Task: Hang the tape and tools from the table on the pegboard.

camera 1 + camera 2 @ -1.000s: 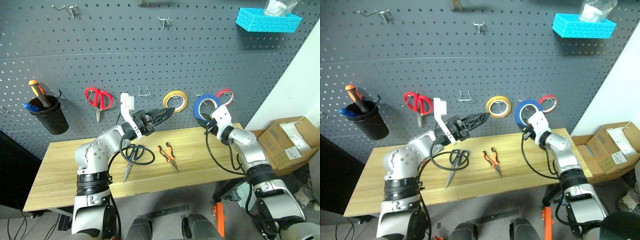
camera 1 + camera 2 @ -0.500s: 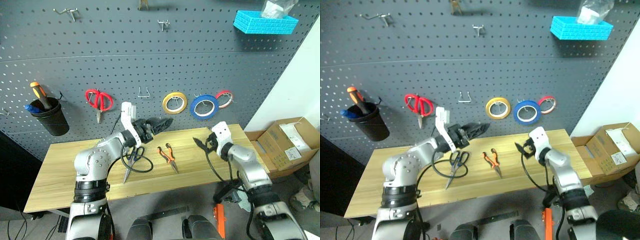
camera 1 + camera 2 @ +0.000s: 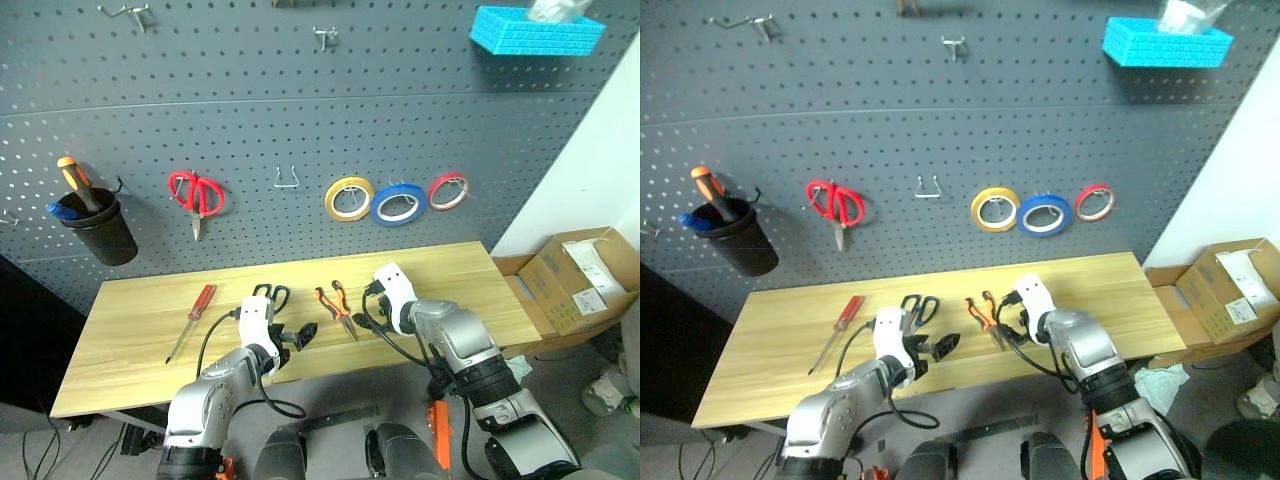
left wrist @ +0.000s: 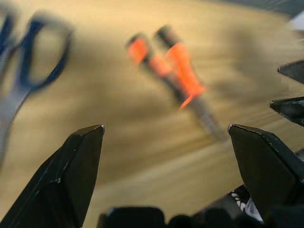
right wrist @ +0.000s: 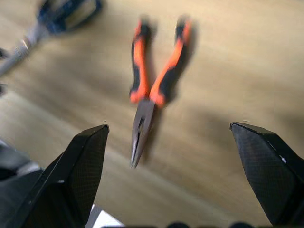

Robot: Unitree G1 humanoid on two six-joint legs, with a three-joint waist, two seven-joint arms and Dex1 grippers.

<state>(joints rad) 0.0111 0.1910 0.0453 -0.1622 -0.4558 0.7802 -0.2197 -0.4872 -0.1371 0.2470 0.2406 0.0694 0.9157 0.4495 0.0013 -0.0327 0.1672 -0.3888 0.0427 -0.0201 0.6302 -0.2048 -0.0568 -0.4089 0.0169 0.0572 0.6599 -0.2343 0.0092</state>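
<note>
Blue tape (image 3: 398, 205): it now hangs on the pegboard (image 3: 300, 100), between the yellow roll (image 3: 349, 198) and the red roll (image 3: 447, 190); a second ago our right gripper (image 3: 362, 322) held it there
Right gripper: released, fingers wide, come down over the pliers (image 5: 154, 85) on the table (image 3: 130, 340)
Left gripper (image 3: 303, 338): also spread and empty, lowered near the table's front edge
Blue scissors (image 3: 268, 294): they lie beside the pliers
Red screwdriver (image 3: 192, 320): it lies further left
Meaning: we judge the tape finished; three tools wait, pliers probably next
</note>
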